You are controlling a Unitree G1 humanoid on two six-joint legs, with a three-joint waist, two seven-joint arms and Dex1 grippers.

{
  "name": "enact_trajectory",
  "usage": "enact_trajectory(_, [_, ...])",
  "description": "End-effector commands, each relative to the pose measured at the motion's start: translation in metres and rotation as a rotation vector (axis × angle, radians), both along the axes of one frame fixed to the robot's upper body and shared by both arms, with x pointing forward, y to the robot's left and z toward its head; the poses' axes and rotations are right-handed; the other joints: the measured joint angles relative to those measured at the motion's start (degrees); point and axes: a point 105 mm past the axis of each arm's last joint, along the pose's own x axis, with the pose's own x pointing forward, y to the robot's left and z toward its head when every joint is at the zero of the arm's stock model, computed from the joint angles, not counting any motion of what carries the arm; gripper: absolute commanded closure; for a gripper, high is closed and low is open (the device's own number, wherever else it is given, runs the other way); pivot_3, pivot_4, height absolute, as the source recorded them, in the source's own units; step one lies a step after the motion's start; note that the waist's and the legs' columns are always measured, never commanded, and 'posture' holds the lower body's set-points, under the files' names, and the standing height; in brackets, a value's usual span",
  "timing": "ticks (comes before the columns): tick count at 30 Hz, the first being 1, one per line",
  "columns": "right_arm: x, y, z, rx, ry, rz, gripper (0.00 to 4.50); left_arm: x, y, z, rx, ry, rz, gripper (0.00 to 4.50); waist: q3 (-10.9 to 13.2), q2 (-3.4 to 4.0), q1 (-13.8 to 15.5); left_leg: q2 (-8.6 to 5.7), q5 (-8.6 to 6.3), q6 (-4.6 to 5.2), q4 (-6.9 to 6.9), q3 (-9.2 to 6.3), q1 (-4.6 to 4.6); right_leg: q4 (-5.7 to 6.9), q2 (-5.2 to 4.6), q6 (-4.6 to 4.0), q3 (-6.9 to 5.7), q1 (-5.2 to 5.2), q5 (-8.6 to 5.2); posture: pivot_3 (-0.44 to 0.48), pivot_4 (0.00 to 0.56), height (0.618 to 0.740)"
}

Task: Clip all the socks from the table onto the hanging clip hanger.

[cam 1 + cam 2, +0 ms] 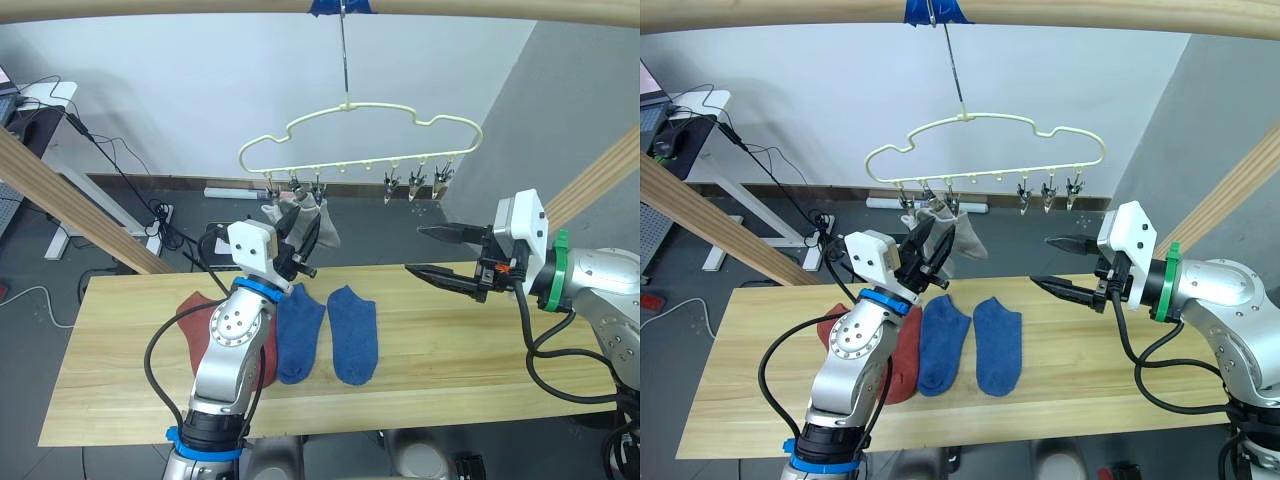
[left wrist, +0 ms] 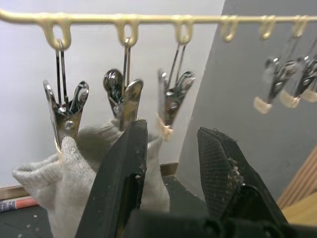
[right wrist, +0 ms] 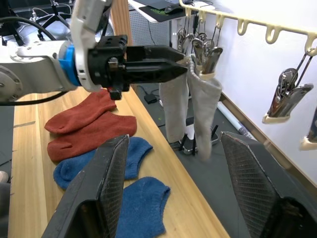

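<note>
The cream clip hanger (image 1: 345,106) hangs over the table's (image 1: 480,340) far edge. Two light grey socks (image 1: 322,225) dangle from its leftmost clips. My left gripper (image 2: 174,128) is raised beside them, open, with nothing between its fingers; the grey knit lies just behind one finger (image 2: 124,168). Two blue socks (image 1: 300,330) (image 1: 353,335) lie side by side on the table's middle. Two rust-red socks (image 1: 200,310) lie left of them, partly hidden by my left arm. My right gripper (image 1: 414,250) hovers open above the table's right half, pointing left toward the hanger.
Three bare clips (image 1: 415,183) hang at the hanger's right end. A wooden pole with blue tape (image 1: 340,5) carries the hook, and slanted wooden posts (image 1: 70,205) (image 1: 600,175) flank the table. Cables and a power strip (image 1: 160,215) lie on the floor behind.
</note>
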Motion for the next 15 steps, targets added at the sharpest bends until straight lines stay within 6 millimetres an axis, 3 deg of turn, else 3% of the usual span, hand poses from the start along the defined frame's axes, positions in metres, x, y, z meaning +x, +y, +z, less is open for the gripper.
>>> enact_trajectory(1, [-0.007, 0.005, 0.01, 0.001, -0.034, 0.034, 1.42, -0.001, -0.004, 0.014, -0.013, -0.079, -0.01, 2.74, 0.0, 0.0, 0.0, 0.0, 0.0, 0.0, 0.0, 0.0, 0.0, -0.01, 0.0, 0.0, 0.0, 0.0, 0.0, -0.298, 0.305, 0.74])
enact_trajectory(15, [-0.008, 0.008, 0.014, 0.012, -0.018, 0.056, 1.42, 0.012, -0.009, 0.029, -0.033, -0.14, 0.038, 2.74, 0.0, 0.0, -0.4, 0.0, 0.0, 0.0, 0.01, 0.01, -0.01, 0.01, 0.0, 0.0, -0.01, 0.0, 0.0, -0.308, 0.303, 0.74])
